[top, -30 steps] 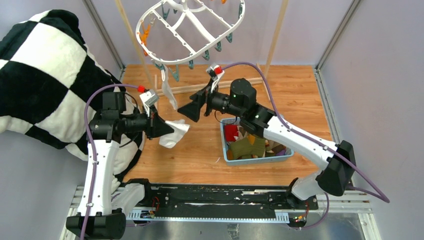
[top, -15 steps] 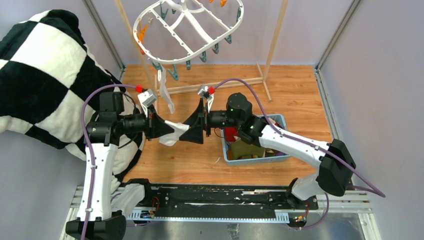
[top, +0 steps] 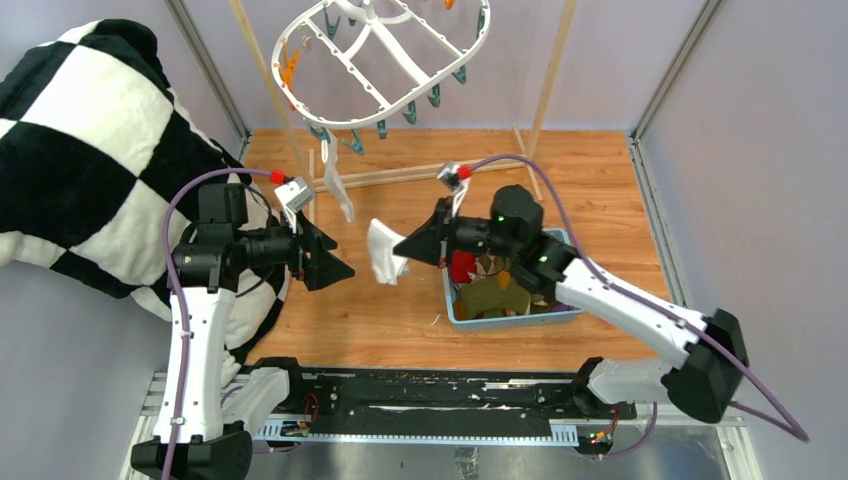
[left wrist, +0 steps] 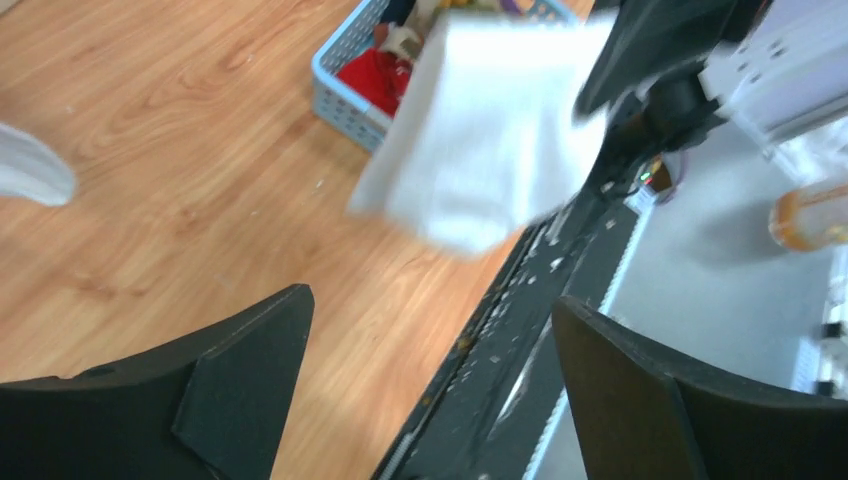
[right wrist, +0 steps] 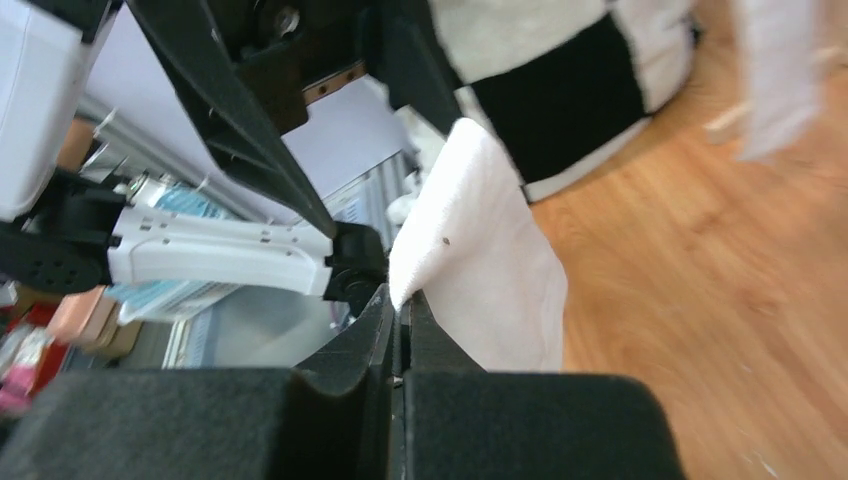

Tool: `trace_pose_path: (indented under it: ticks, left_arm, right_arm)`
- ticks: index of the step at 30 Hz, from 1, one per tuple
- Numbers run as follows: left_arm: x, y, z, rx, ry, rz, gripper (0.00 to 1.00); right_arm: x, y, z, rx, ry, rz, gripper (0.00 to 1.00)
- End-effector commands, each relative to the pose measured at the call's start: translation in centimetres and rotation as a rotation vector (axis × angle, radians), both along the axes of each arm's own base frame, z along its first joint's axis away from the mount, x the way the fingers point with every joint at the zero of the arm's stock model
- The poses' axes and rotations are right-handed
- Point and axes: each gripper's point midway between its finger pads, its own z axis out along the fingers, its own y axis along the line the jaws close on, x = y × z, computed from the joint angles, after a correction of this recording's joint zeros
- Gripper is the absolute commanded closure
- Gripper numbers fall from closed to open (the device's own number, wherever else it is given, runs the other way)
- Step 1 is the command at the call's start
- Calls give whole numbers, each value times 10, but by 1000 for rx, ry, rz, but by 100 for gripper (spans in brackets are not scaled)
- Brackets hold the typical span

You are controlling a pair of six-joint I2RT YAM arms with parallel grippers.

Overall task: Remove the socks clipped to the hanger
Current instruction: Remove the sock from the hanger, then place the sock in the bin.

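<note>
— Mid-bench, what's the R gripper (top: 403, 244) doing?
— Jaws pressed together on a white sock (top: 383, 252), pinched by one edge. The rest hangs free above the wood, just left of the basket (top: 505, 318). R wrist cam shows fabric caught right btwn the closed fingers (right wrist: 350, 345).
— L gripper (top: 336, 252)?
— Spread wide, nothing in it. Sits left of the white sock w/ a clear gap, pointing at it. L wrist cam: both fingers far apart, sock blurred ahead of them.
— Hanger (top: 345, 122)?
— Up over the far edge, left of centre, tilted. Teal + orange clips (top: 436, 97) round its rim. 2nd sock (top: 340, 195), also white, dangles from the near-left rim, apart from both grippers.
— Basket contents?
— Heap of socks (top: 495, 292): red, olive, some patterned. Basket's right of centre, toward the near edge; R arm passes over it.
— Anything else?
— Checked blanket (top: 80, 150) heaped at the left edge, beside the L arm. Wood rack (top: 548, 75) poles stand along the far edge.
</note>
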Motion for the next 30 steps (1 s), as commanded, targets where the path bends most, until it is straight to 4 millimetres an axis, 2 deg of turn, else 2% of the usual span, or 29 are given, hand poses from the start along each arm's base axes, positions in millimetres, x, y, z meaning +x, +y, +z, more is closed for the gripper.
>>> trace_pose_path:
  ticks: [1,6,9,14,16,18,20,22,26,28,30]
  left_arm:
    - [15,14,-5,93,-13,89,1]
    - [33,37,-4,222,-61,212,0]
    - [39,45,-4,257,-71,251,0]
    - [49,58,-9,310,-50,324,0]
    - [52,64,-10,326,-47,348,0]
    - [55,71,-9,333,-48,372,0]
    - [56,75,-9,335,-47,393,0]
    - [57,79,-9,341,-49,409,0]
    - [59,85,-6,345,-50,439,0]
    - [61,86,-5,339,-46,444,0]
    - [62,87,-5,338,-43,446,0]
  right_arm:
    - [25,-56,-16,-114,96,-197,100]
    - [40,-141,-68,-285,313,-437,100]
    - [37,-178,-102,-353,416,-526,100]
    - [24,-189,-164,-445,581,-522,100]
    - [28,-196,-189,-518,607,-559,100]
    - [35,-215,-214,-665,612,-655,100]
    - [42,-232,-217,-811,550,-756,99]
    - [49,-234,-201,-861,452,-812,84]
    - [57,-222,-156,-763,346,-822,58]
    - [61,-219,-137,-719,312,-823,54]
    - [58,-211,-129,-684,323,-790,53]
